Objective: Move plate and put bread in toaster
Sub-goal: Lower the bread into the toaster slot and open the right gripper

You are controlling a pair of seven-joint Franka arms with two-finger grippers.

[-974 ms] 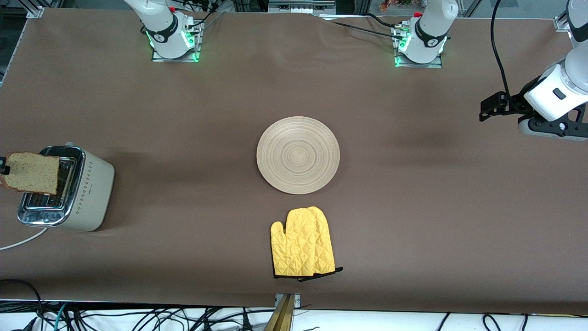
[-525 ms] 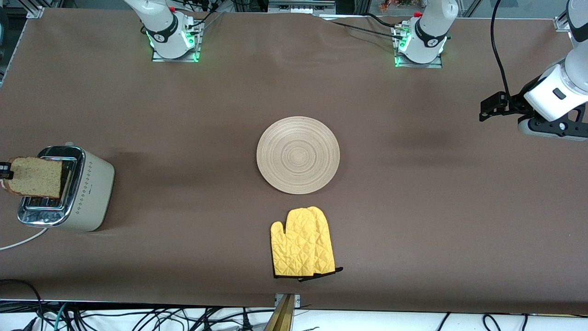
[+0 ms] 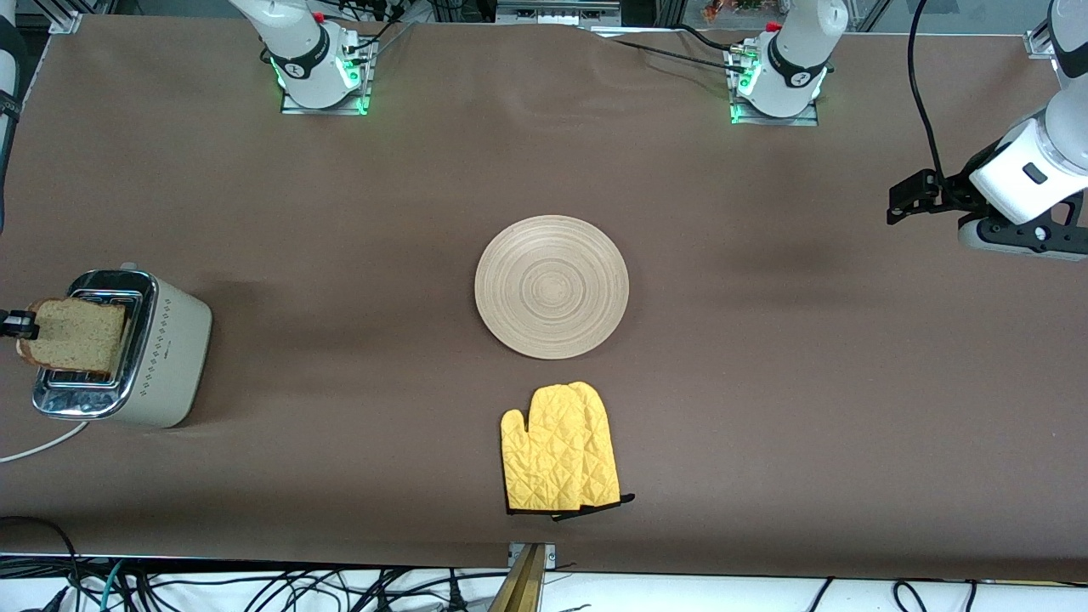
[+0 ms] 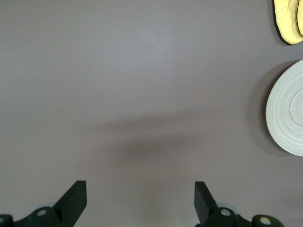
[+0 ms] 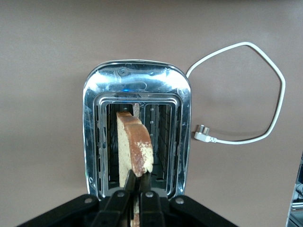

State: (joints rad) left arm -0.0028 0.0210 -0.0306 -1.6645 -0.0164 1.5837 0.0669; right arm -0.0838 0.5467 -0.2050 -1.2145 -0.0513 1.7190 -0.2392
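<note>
My right gripper is pinched tight on the crust edge of the bread, holding the slice upright with its lower part down in one slot of the toaster. The slot it sits in is the one on the side nearer the toaster's dotted wall (the other slot gapes beside it). In the front view the bread stands half out of the chrome top of the toaster, which sits at the right arm's end of the table, its white cord looping away over the brown table.

My left gripper waits with its fingers spread wide and nothing between them, over bare table at the left arm's end. The plate lies flat at mid-table, well apart from the toaster, and a yellow oven mitt lies just beside it, nearer the front camera.
</note>
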